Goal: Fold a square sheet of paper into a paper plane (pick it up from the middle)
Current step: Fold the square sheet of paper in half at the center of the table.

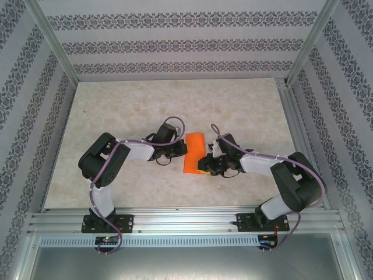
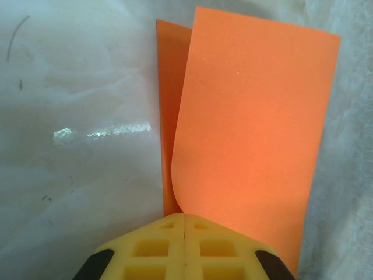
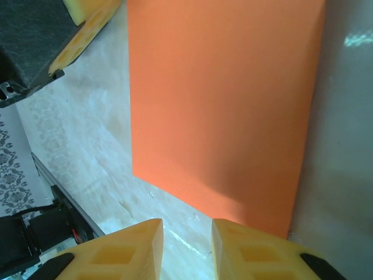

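Your left gripper (image 2: pixel 184 220) has its yellow fingers pressed flat together, tips against the loose, free edges of the square sheet of paper (image 2: pixel 250 134). I cannot tell whether a sliver of paper is nipped between them. Your right gripper (image 3: pixel 186 236) stands partly spread and holds nothing, with bare table (image 1: pixel 145 99) showing through the gap, just short of the sheet's near edge.

The sheet lies doubled into a tall rectangle mid-table. From it, the left gripper sits at nine o'clock and the right at about five. In the left wrist view the top layer bows up off the lower one, which peeks out at eleven o'clock. The halves look slightly out of register and the crease looks unset.

To do this well, I'd keep the free side pinned with the left gripper and square the edges. Then drag the right tips along the fold, toward twelve o'clock in that view, low and slow. A fast stroke would likely skid the thin paper.
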